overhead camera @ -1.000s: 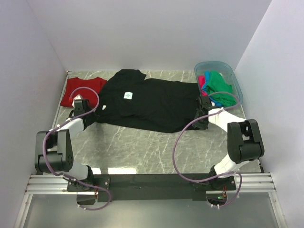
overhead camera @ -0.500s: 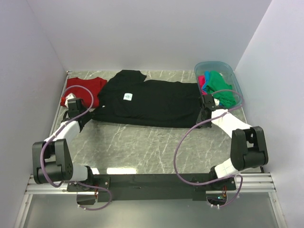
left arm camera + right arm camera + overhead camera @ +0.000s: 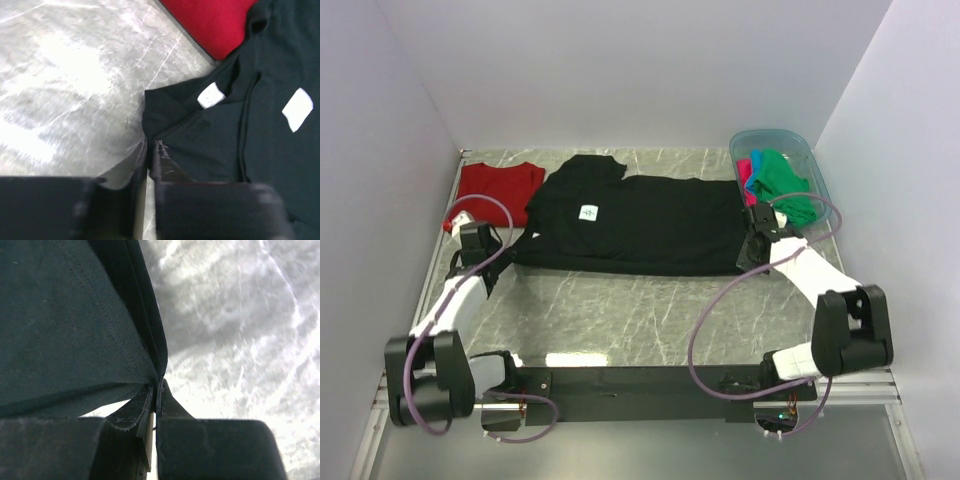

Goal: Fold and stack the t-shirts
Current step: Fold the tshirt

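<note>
Folding black t-shirt (image 3: 650,225), spread mid-table; no stack begun.
Pinched at near corners by left gripper (image 3: 150,145) and right gripper (image 3: 159,382), closed tight; red t-shirt (image 3: 495,185) far left, green t-shirt (image 3: 782,175) in tub (image 3: 775,134) far right.

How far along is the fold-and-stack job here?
Done: little. The red t-shirt lies flat at the far left, though I cannot tell if it is folded. In hand: the black t-shirt is spread out, with the left gripper and right gripper both shut on its near edge. Left: folding it, then the green, pink and blue shirts bunched in the tub; no stack yet.
</note>
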Action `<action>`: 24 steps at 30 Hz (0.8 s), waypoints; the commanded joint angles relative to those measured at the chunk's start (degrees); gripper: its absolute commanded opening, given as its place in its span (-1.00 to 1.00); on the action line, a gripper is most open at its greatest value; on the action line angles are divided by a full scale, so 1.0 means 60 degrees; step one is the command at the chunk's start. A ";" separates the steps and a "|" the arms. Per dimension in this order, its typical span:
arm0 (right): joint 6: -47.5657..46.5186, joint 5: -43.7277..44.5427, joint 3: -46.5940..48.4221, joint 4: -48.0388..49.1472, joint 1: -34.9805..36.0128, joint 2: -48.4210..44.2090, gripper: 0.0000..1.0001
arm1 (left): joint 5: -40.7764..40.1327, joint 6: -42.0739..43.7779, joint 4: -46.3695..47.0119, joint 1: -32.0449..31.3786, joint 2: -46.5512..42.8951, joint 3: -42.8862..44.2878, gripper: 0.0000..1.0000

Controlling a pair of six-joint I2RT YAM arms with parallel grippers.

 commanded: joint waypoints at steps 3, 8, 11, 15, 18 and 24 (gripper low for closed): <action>0.0115 0.0493 -0.0215 -0.0550 0.0002 -0.1250 -0.73 | -0.1010 -0.0525 -0.0496 0.0119 -0.1642 -0.0328 -0.22; 0.0072 0.0960 0.0135 -0.0930 0.0149 -0.1837 -0.19 | -0.1814 -0.0790 -0.0980 -0.0188 -0.3077 -0.0284 0.43; -0.0002 0.1311 0.0486 -0.1150 0.0469 -0.2116 -0.14 | -0.1862 -0.0834 -0.1142 -0.0744 -0.3270 -0.0079 0.50; -0.0119 0.1198 0.0693 -0.0787 0.1593 -0.2248 -0.11 | -0.1583 -0.0761 -0.1040 -0.1635 -0.2598 0.0184 0.43; 0.0143 0.0934 0.0941 -0.0318 0.2824 -0.1753 -0.10 | -0.0811 -0.0935 -0.0674 -0.2280 -0.1822 0.0214 0.41; 0.0569 0.1005 0.2025 -0.0258 0.4161 0.0019 -0.12 | -0.0513 -0.1507 0.0118 -0.4272 -0.0547 0.0447 0.38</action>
